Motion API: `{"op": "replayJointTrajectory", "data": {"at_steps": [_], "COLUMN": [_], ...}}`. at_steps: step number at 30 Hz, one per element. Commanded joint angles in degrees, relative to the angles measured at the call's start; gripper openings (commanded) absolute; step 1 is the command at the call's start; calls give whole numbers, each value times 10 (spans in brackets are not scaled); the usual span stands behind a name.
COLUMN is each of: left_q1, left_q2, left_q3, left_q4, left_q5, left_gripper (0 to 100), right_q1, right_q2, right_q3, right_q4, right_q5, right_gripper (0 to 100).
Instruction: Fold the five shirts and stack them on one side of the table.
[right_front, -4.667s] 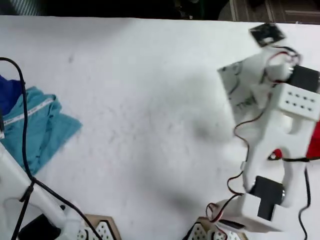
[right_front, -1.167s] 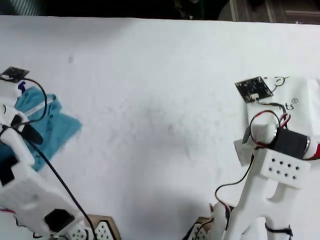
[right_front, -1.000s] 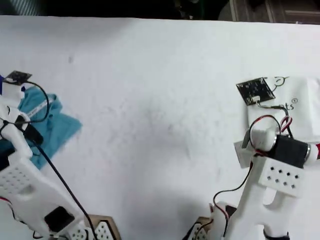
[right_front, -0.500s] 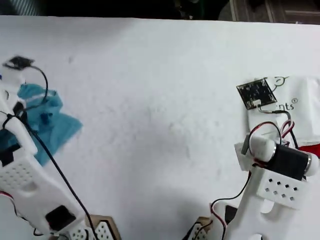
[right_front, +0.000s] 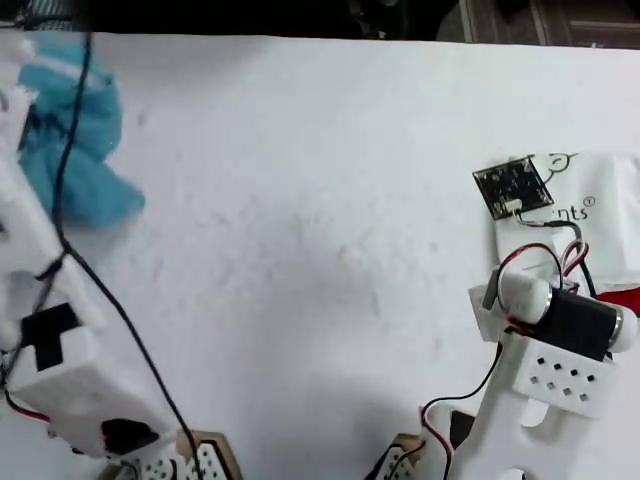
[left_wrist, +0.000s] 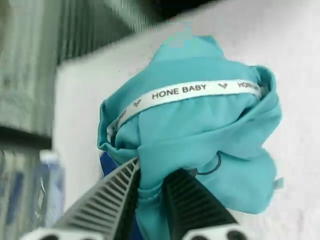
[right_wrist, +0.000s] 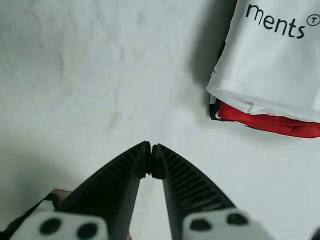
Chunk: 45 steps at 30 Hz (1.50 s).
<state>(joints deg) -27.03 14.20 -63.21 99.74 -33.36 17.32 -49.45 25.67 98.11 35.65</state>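
Fabric of the teal shirt (right_front: 75, 140) hangs bunched near the counter's (right_front: 300, 200) far left corner, raised from where it lay by the left edge a second ago, I judge to carry it out for folding. On the left wrist view my left tool (left_wrist: 151, 172) pinches a fold of it. On the right wrist view my right tool (right_wrist: 151, 150) is closed on nothing, parked beside the white shirt (right_wrist: 275, 55) stacked on a red shirt (right_wrist: 265, 117), and hardly moved.
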Motion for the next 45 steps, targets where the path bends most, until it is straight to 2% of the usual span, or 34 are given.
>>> {"op": "replayJointTrajectory", "data": {"at_steps": [1, 7, 13, 15, 19, 24, 27, 30, 33, 40, 45], "left_q1": [71, 205, 242, 241, 220, 199, 168, 116, 52, -109, -229], "left_q2": [-38, -39, -39, -41, -73, -162, -222, -267, -277, -240, -190], "left_q3": [-91, -137, -117, -58, 119, 367, 443, 465, 462, 474, 474], "left_q4": [3, 23, 26, 27, 27, 25, 22, 6, -12, -64, -64], "left_q5": [17, 39, 80, 79, 84, 20, 6, 8, 10, 55, 48], "left_gripper": [22, 22, 24, 62, 210, 216, 215, 215, 214, 214, 215], "right_q1": [-1, 0, 1, 1, 1, -1, -2, -31, -89, -249, -317], "right_q2": [-8, -8, -9, -9, -9, -9, -7, -7, -3, 12, 85], "right_q3": [-5, -5, -5, -5, -5, -5, -5, -5, -4, -3, -7], "right_q4": [3, 3, 3, 3, 3, 3, 3, 3, 3, 0, -16], "right_q5": [0, 0, 0, 0, -1, -2, -3, -4, -7, -107, -156], "right_gripper": [18, 18, 18, 18, 18, 18, 18, 18, 18, 18, 18]}}
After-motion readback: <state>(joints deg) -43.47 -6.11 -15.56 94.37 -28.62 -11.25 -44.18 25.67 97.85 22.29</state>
